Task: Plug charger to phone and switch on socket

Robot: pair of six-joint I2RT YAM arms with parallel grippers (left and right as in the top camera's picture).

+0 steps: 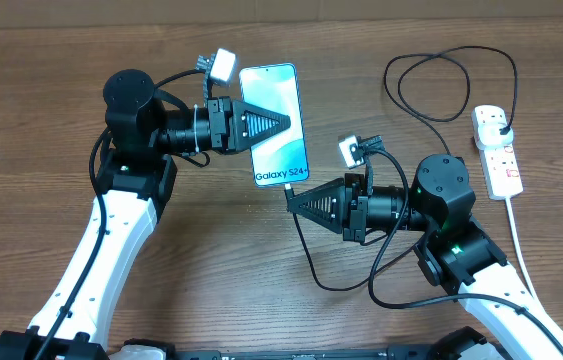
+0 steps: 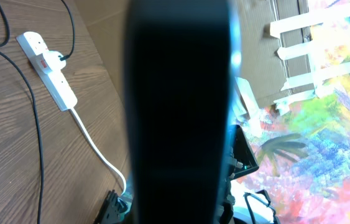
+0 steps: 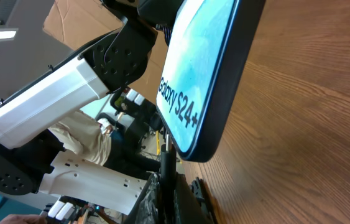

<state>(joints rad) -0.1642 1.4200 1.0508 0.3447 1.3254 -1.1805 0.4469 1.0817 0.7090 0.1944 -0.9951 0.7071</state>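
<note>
My left hand (image 1: pixel 285 122) is clenched on the phone (image 1: pixel 266 92), gripping it at its long edge near the middle. The phone is off the worktop (image 1: pixel 211 265) and tilted. Its blue screen faces up and towards my right side, with the "Galaxy S24+" line at the end nearest my right hand (image 1: pixel 290 197). From my left wrist the phone is only a dark slab filling the centre of the view.

My right hand is closed around the tip end of the charger (image 1: pixel 307 258). It holds the small connector (image 3: pixel 168 154) upright against the phone's bottom edge. The connector meets that edge, but I cannot tell whether it is seated in the port.

From my right hand the black cable drops to the worktop, curls under my right arm and loops away to the socket (image 1: pixel 498 150). The socket lies flat at the far right, well apart from the phone. The white plug (image 1: pixel 501 124) sits in the outlet at its far end. The red-marked switches are too small for me to read their position.
</note>
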